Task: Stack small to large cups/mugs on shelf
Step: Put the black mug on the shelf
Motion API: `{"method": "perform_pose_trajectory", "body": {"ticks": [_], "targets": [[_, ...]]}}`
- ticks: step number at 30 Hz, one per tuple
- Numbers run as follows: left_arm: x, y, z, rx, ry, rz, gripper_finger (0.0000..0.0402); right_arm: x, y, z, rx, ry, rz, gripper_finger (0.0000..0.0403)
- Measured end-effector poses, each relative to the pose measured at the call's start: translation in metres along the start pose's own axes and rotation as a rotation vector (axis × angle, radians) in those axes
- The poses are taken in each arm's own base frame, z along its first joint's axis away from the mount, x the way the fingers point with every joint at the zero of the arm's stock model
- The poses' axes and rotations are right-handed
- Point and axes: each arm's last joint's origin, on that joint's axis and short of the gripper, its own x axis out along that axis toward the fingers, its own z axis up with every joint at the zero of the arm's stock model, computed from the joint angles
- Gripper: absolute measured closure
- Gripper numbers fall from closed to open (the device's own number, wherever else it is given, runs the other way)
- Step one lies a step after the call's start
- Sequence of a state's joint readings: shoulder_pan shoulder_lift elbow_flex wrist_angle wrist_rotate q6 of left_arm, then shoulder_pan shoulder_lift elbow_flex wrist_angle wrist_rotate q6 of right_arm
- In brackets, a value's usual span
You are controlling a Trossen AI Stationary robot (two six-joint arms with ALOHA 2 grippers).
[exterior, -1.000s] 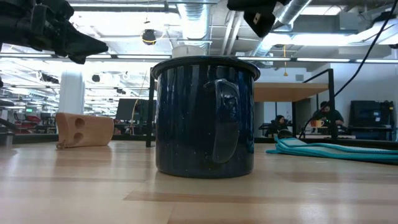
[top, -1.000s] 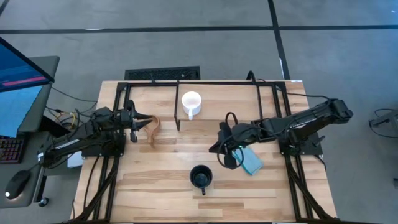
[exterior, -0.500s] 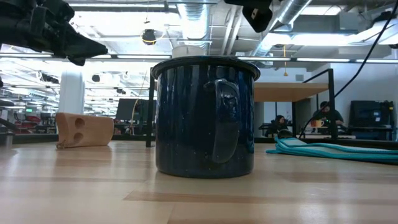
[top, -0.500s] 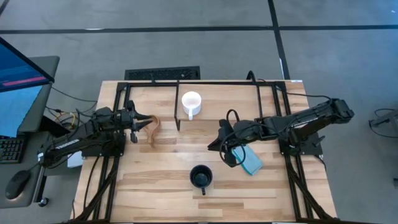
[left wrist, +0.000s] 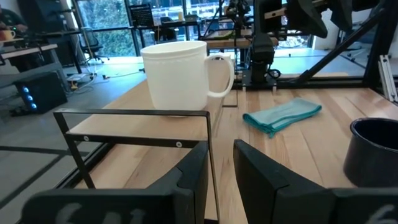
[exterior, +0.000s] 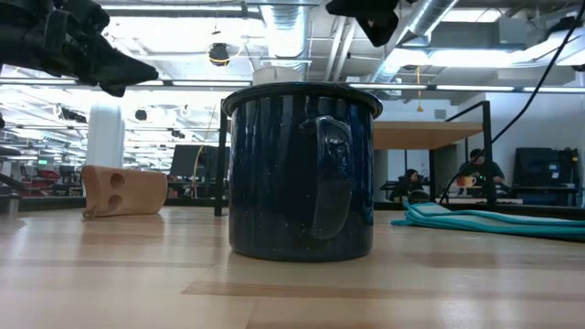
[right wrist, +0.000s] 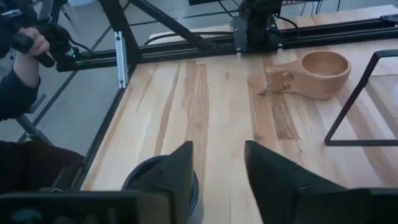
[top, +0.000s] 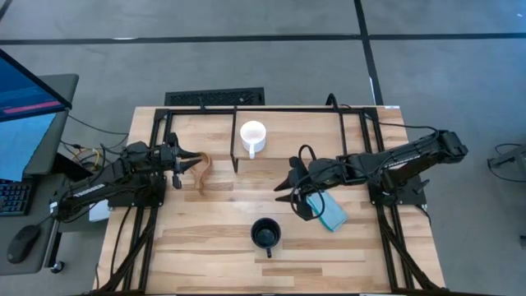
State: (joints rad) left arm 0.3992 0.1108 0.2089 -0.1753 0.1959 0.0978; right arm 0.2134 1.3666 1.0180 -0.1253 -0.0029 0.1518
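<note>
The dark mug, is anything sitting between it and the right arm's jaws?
Nothing visible does. The right gripper hangs empty in the air, jaws apart, with only bare tabletop between it and the dark mug. The blue cloth lies off to the gripper's other side.

I see the white mug point(top: 252, 136) upright on the shelf point(top: 288, 109) along the desk's far edge. The dark navy mug point(top: 265, 234) stands upright near the front edge (handle facing forward). The tan-brown mug point(top: 202, 173) stands upright toward the left edge.
</note>
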Motion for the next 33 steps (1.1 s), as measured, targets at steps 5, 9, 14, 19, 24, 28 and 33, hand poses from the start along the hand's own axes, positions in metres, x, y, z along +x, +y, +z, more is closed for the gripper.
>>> {"method": "perform_pose_trajectory", "body": {"ticks": [5,9,14,19,24,28,33], "targets": [[0.000,0.000,0.000,-0.002,0.002,0.000,0.0333,0.000,0.000,0.000,-0.002,0.002,0.000,0.0192],[0.000,0.000,-0.001,-0.006,0.011,-0.001,0.0333,0.000,0.000,0.000,0.004,-0.001,0.000,0.0178],[0.000,0.000,-0.004,-0.014,0.041,-0.004,0.0333,0.000,0.000,0.001,0.005,-0.006,0.000,0.0175],[0.000,0.000,-0.005,-0.018,0.049,-0.004,0.0333,0.000,-0.002,0.001,0.039,-0.004,-0.005,0.0175],[0.000,0.000,-0.005,-0.015,0.048,-0.005,0.0333,0.003,-0.007,-0.003,0.118,0.032,-0.026,0.0175],[0.000,0.000,-0.004,-0.015,0.047,-0.004,0.0333,0.010,-0.010,-0.010,0.191,0.080,-0.046,0.0175],[0.000,0.000,-0.004,-0.014,0.046,-0.004,0.0333,0.028,-0.008,-0.018,0.215,0.125,-0.048,0.0179]]}}
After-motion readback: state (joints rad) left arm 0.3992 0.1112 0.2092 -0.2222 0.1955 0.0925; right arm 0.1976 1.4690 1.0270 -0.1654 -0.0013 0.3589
